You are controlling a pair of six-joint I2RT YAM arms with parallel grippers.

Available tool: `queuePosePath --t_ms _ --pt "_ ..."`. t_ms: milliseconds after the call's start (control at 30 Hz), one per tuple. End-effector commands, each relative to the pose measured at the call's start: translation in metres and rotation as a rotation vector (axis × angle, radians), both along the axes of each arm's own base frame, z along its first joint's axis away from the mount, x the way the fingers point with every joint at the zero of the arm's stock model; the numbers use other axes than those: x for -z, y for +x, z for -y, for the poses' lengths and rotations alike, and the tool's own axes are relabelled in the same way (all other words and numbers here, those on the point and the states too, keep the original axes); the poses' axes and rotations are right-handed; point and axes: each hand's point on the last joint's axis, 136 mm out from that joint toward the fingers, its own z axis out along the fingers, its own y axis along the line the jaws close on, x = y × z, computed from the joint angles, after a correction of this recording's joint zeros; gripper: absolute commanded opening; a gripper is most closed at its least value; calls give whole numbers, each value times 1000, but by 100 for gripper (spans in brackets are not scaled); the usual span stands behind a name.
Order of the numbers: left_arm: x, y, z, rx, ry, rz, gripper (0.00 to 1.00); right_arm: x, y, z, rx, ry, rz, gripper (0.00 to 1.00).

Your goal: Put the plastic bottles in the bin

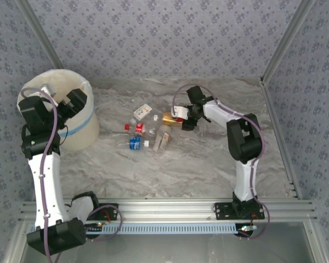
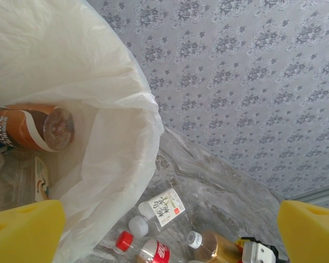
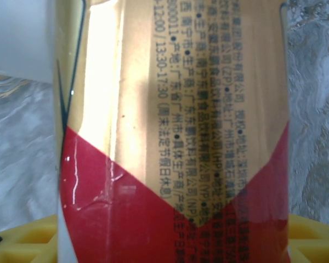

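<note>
Inspecting the bench (image 1: pixel 208 164): the bin (image 1: pixel 79 134) stands in the far-left corner. It is a tall cream-white cylinder with a pale blue band around it. Its translucent white bag (image 2: pixel 115 109) is folded out over the rim. Inside, the left wrist view shows a brown bottle (image 2: pixel 35 129) with a white-banded label lying on its side. Other items under it are too unclear to name.

Left claw (image 1: pixel 71 101): positioned over the mouth of the bin. Its yellow fingertips (image 2: pixel 22 233) are spread wide apart with nothing between them.

Loose bottles lie on their sides in a cluster near the middle of the bench, toward the far edge and well apart from the near edge:
- a white-labelled bottle (image 1: pixel 143 112) nearest the far edge
- a red-capped bottle (image 1: pixel 132 127) on the side of the cluster toward the bin
- a blue-labelled bottle (image 1: pixel 135 143) nearest the near edge
- a clear bottle (image 1: pixel 162 139) just beside the blue-labelled one

Gold bottle (image 1: pixel 169 119): at the right end of the cluster. The label is glossy gold above and red below, the two colours meeting in a chevron. Columns of small dark print run down the gold part.

Right claw (image 1: pixel 180 116): closed on the gold bottle. In the right wrist view its yellow fingers (image 3: pixel 22 244) sit against both sides of the bottle.
</note>
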Motion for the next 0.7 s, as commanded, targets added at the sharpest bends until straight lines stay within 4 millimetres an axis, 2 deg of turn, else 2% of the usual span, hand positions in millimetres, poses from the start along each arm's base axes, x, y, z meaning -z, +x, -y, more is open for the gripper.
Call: queuePosePath --t_ms 0,167,233,367,500,667 --pt "16 -2 8 34 -68 -49 99 -21 -11 7 64 40 31 50" --pt "16 -4 16 63 -100 -39 100 -41 -31 20 191 117 68 48" --pt "16 -4 18 72 -112 -36 100 -45 -45 23 245 158 58 47" --pt "13 -6 30 110 -128 -25 99 -67 -73 16 347 300 19 47" --pt "7 -7 55 185 -126 -5 99 -88 -93 18 519 462 -13 46" --pt "9 0 92 282 -139 -4 100 -119 -115 5 576 709 -39 43"
